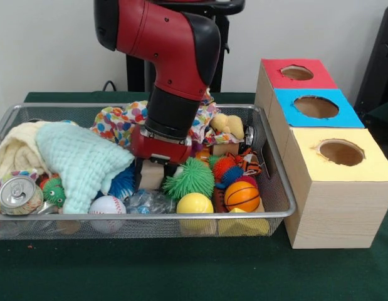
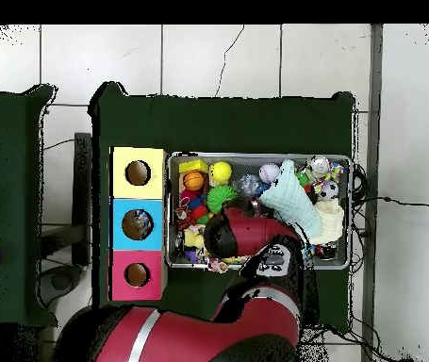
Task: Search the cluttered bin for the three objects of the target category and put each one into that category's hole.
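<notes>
Just below the pincer [image 1: 157, 164], a crumpled clear bottle [image 1: 146, 202] lies; pincer's grip cannot be told.

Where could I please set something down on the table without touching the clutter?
Bare green cloth lies along the table in front of the bin and before the wooden box. Inside the bin it is crowded edge to edge, with the arm down in it.

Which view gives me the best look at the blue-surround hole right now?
The front view: the blue hole is large and unobstructed in the wooden box, between the red and yellow ones. The overhead view shows the same hole straight down, only smaller.
</notes>
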Controlling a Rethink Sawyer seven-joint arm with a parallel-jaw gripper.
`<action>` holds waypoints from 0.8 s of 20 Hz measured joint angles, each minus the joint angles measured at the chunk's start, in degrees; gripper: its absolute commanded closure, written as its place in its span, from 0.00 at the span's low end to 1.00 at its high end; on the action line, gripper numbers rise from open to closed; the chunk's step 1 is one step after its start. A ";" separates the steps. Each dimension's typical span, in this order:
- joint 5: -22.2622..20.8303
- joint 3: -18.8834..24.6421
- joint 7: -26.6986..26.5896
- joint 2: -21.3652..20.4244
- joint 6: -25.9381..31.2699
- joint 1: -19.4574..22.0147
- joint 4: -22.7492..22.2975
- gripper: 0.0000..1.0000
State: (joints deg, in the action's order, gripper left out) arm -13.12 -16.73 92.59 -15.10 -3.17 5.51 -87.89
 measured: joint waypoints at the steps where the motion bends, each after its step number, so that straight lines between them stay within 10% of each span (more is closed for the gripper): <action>1: 0.03 -0.01 0.00 0.03 0.00 0.09 0.11 0.00; 16: 8.84 -12.14 0.00 8.11 -12.23 -10.93 1.24 0.00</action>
State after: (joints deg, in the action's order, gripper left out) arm -4.28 -28.86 92.59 -7.00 -15.40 -5.42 -86.65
